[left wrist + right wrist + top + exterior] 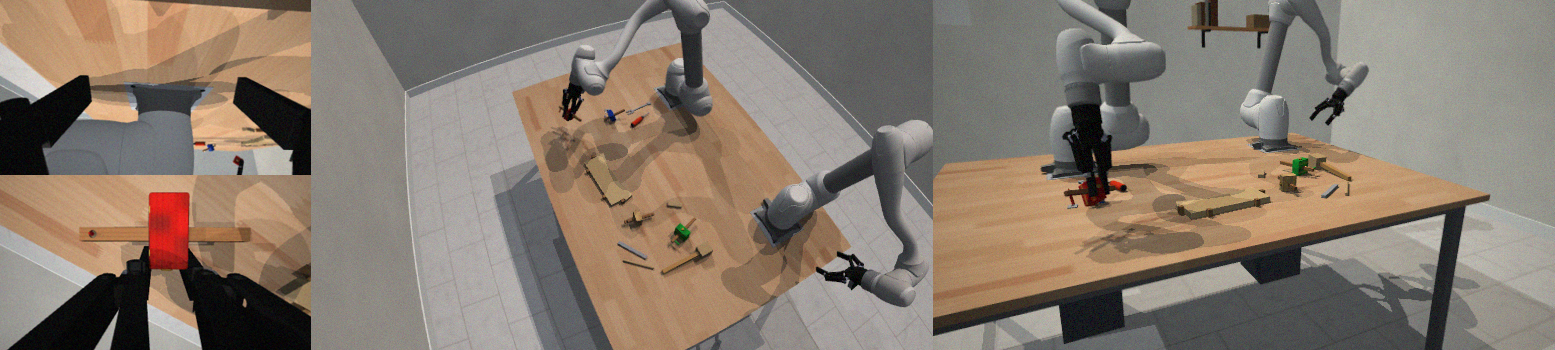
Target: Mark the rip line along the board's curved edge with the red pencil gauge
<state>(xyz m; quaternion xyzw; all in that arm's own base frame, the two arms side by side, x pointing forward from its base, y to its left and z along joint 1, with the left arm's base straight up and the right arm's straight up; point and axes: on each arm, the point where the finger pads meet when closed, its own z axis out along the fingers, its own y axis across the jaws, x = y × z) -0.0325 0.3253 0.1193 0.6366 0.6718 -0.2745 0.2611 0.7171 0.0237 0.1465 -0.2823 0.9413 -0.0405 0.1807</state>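
The red pencil gauge (568, 115) (237, 160) (169, 222) is held above the bench, its shadow apart from it. Its wooden beam (219, 234) runs across the fingers, with a small red pencil tip (92, 233) near one end. My right gripper (570, 112) (1099, 192) (165, 257) is shut on the red head. The pale board (607, 181) (1225, 204) lies apart from the gauge, between brown bench dogs (1210, 212); its curved edge faces the arm bases. No line can be made out on it. My left gripper (829, 262) (1320, 119) (162, 89) is open and empty, beyond the bench's end.
A blue gauge (611, 116), a wrench (632, 111) and a red-handled screwdriver (637, 120) lie near the right arm's base. Beyond the board's other end lie a wooden gauge (637, 218), a green gauge (682, 231), a mallet (704, 251), a grey bar (632, 250) and a thin stick (638, 265).
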